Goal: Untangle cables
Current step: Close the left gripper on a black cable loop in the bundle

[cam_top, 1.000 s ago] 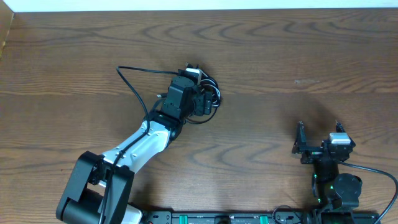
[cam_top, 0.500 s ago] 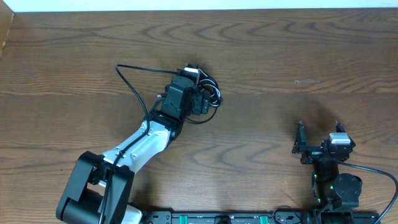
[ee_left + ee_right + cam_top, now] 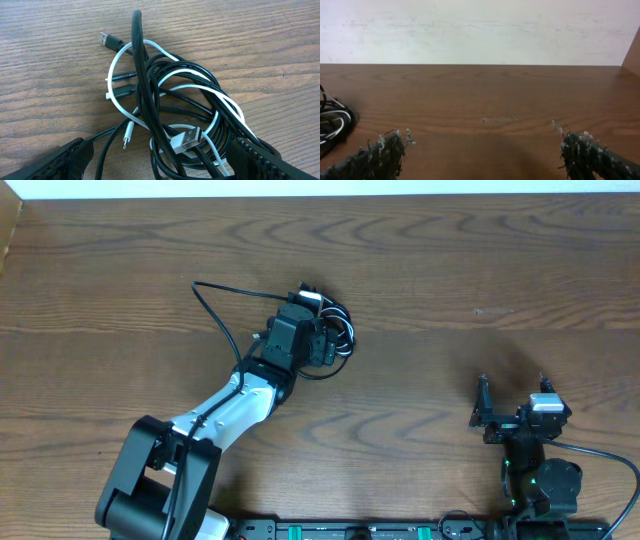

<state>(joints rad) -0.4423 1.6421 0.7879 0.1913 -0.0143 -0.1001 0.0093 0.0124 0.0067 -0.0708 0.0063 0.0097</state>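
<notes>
The cables (image 3: 170,100) lie in one tangled heap on the wooden table: several black cords wound with one white cord. A black plug (image 3: 105,40) sticks out at the upper left, and a white plug (image 3: 187,140) lies near the bottom. My left gripper (image 3: 157,162) is open, with its fingertips (image 3: 60,162) either side of the heap's near part. From overhead the heap (image 3: 340,328) sits just past my left gripper (image 3: 328,340). My right gripper (image 3: 512,405) stands open and empty far to the right, as the right wrist view (image 3: 485,157) confirms, with the cables (image 3: 332,122) at that view's left edge.
A thicker black wire (image 3: 215,315) loops out from the left arm over the table. The table's far edge (image 3: 320,196) meets a pale wall. The arms' base rail (image 3: 350,530) runs along the near edge.
The left arm's lower part and its looping wire have shifted slightly right. The left gripper stays open at the heap. The right arm has not moved.
</notes>
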